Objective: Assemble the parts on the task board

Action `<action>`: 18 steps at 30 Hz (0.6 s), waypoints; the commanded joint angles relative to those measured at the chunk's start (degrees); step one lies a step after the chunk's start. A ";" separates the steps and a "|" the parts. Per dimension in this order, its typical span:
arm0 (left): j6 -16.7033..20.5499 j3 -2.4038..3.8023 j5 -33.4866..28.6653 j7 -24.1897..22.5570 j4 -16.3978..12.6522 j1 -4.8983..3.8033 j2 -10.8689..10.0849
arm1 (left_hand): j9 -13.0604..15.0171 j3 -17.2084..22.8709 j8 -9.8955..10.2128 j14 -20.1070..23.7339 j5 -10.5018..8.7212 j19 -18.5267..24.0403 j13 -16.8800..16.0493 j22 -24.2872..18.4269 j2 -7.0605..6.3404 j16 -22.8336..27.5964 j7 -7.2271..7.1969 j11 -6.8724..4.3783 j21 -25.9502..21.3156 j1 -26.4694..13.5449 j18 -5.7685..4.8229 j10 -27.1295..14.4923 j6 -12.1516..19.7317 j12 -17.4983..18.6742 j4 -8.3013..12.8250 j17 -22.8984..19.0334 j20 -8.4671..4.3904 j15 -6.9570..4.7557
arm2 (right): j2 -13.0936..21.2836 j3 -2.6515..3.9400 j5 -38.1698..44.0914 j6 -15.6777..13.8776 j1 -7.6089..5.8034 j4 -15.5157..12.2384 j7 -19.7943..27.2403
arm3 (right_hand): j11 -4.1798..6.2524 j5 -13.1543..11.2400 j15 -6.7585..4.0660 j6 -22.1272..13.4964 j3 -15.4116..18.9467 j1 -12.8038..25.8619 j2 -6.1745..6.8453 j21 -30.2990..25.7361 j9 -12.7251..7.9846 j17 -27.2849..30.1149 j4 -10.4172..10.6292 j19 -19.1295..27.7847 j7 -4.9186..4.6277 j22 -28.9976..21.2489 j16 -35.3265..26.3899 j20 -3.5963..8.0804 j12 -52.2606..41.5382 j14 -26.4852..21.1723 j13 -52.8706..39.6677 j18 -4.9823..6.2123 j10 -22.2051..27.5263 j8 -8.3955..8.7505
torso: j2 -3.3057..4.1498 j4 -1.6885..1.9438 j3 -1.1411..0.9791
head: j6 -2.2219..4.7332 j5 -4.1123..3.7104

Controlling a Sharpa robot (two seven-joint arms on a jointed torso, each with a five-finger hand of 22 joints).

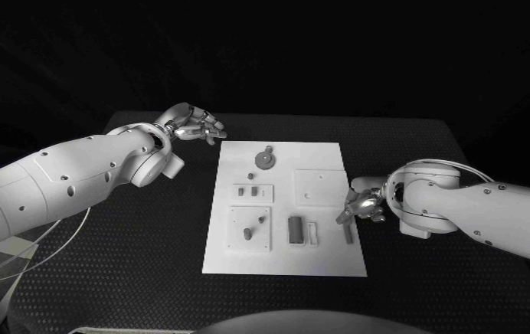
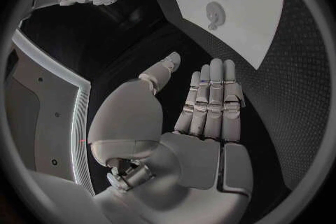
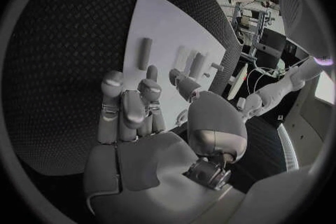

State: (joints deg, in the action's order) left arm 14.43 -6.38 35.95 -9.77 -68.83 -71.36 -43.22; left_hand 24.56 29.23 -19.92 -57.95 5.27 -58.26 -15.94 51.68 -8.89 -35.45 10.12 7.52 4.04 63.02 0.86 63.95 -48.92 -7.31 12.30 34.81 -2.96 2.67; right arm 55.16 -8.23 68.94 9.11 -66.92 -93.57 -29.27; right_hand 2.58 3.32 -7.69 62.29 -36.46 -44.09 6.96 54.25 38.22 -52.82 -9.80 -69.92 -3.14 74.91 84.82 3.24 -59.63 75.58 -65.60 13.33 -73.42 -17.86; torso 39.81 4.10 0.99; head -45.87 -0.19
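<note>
board: the task board (image 1: 332,261) sat in the middle of the desk (image 1: 132,273), long side running from the near edge toward the far edge. My guess is it was parked there so both arms could reach it evenly.

parts: the small grey parts were spread over the board. A round keyed part (image 1: 264,155) near the board's far end, two little pegs (image 1: 250,191) in a holder at mid-board, a dark block (image 1: 296,229) toward the near end, and a rod-like part (image 1: 348,232) lying right at the board's right edge. Looked laid out for pickup, nothing obviously joined yet as far as I could judge.

left robot hand: the left robot hand (image 1: 194,127) hovered off the board's far left corner, over bare desk. Fingers straight and together in the wrist view (image 2: 210,106), thumb apart, nothing in it. Read to me like it was parked out of the way.

right robot hand: the right robot hand (image 1: 364,204) was well above the board's right edge, not yet down at that rod. Fingers partly curled in the wrist view (image 3: 133,112), nothing pinched that I could see.
</note>
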 commanded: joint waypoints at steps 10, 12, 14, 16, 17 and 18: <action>-0.87 0.02 0.14 -0.07 -0.21 -0.07 -0.01 | 0.05 -0.02 -0.39 -0.37 -0.36 -0.05 -0.13 -0.09 0.02 0.45 -0.18 -0.09 0.04 -0.50 -0.70 -0.21 -0.39 -0.36 -0.47 0.14 0.06 0.10 | 0.63 -0.81 8.25 4.84 0.09 -1.40 -1.38 | 1.25 0.22 -1.33 2.67 -0.34 4.46 0.05 -0.11 1.97 -1.22 2.73 -0.21 0.74 0.54 0.37 -0.07 -2.10 0.27 -1.49 1.67 -1.70 -1.18 | -0.01 0.06 0.04 | -0.25 -0.32; -0.98 0.02 0.14 -0.02 -0.21 -0.07 -0.03 | 0.05 -0.02 -0.39 -0.37 -0.36 -0.05 -0.13 -0.09 0.02 0.45 -0.18 -0.09 0.04 -0.50 -0.70 -0.21 -0.39 -0.36 -0.47 0.14 0.06 0.10 | 0.51 -0.91 8.51 5.09 0.10 -1.27 -1.39 | 1.25 0.22 -1.33 2.67 -0.34 4.46 0.05 -0.11 1.97 -1.22 2.73 -0.21 0.74 0.54 0.37 -0.07 -2.10 0.27 -1.49 1.67 -1.70 -1.18 | -0.01 0.08 0.04 | -0.31 -0.34; -1.03 0.01 0.14 0.00 -0.20 -0.07 -0.03 | 0.05 -0.02 -0.39 -0.37 -0.37 -0.05 -0.13 -0.09 0.02 0.45 -0.18 -0.09 0.04 -0.50 -0.70 -0.21 -0.39 -0.36 -0.47 0.14 0.06 0.10 | 0.35 -1.11 9.31 5.13 0.13 -1.11 -1.39 | 1.27 0.22 -1.34 2.72 -0.35 4.53 0.07 -0.10 2.00 -1.24 2.76 -0.21 0.75 0.54 0.38 -0.06 -2.17 0.27 -1.55 1.67 -1.75 -1.19 | -0.01 0.09 0.05 | -0.34 -0.35; -1.06 0.01 0.14 0.00 -0.19 -0.07 0.01 | 0.04 -0.05 -0.40 -0.38 -0.48 -0.05 -0.15 -0.10 -0.01 0.49 -0.19 -0.10 0.04 -0.59 -0.70 -0.21 -0.40 -0.39 -0.56 0.19 0.06 0.10 | 0.12 -1.30 9.67 5.24 0.23 -0.79 -1.40 | 1.43 0.23 -1.43 3.15 -0.39 5.09 0.05 -0.02 2.20 -1.49 3.13 -0.30 0.93 0.58 0.51 0.01 -3.02 0.37 -2.23 1.67 -2.29 -1.37 | -0.01 0.07 0.09 | -0.38 -0.41; -1.07 0.01 0.14 0.00 -0.20 -0.07 0.01 | 0.04 -0.06 -0.40 -0.38 -0.50 -0.05 -0.15 -0.10 -0.01 0.50 -0.19 -0.10 0.04 -0.60 -0.70 -0.21 -0.40 -0.39 -0.57 0.19 0.06 0.10 | 0.01 -1.40 9.67 5.25 0.29 -0.62 -1.42 | 1.45 0.23 -1.44 3.17 -0.41 5.17 0.06 -0.01 2.22 -1.54 3.17 -0.31 0.95 0.58 0.53 0.03 -3.05 0.38 -2.27 1.67 -2.32 -1.37 | -0.01 0.07 0.09 | -0.38 -0.41; -1.10 0.01 0.14 -0.01 -0.20 -0.07 0.02 | 0.04 -0.06 -0.40 -0.39 -0.52 -0.05 -0.16 -0.10 -0.01 0.50 -0.19 -0.10 0.04 -0.62 -0.70 -0.21 -0.40 -0.40 -0.59 0.20 0.06 0.09 | -0.11 -1.48 9.78 5.32 0.37 -0.42 -1.43 | 1.46 0.23 -1.46 3.19 -0.43 5.27 0.13 0.00 2.25 -1.55 3.23 -0.31 0.96 0.59 0.54 0.05 -3.00 0.38 -2.24 1.67 -2.30 -1.36 | -0.01 0.06 0.09 | -0.39 -0.41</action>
State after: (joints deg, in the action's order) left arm 14.16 -6.40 35.96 -9.53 -68.89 -71.36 -43.29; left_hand 24.56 29.19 -20.14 -57.95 4.99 -58.26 -16.04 51.63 -8.89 -35.23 10.12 7.52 4.04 63.02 0.85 63.95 -48.92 -7.31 11.94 34.94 -2.96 2.66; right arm 55.18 -9.63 76.24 12.71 -66.70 -94.21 -30.43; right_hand 4.00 3.32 -8.78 65.17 -36.84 -39.30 7.01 54.25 40.39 -54.32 -6.86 -69.93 -2.25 74.91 85.16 3.23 -62.52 76.02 -67.79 13.45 -75.47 -19.13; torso 39.81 4.17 1.07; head -46.24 -0.58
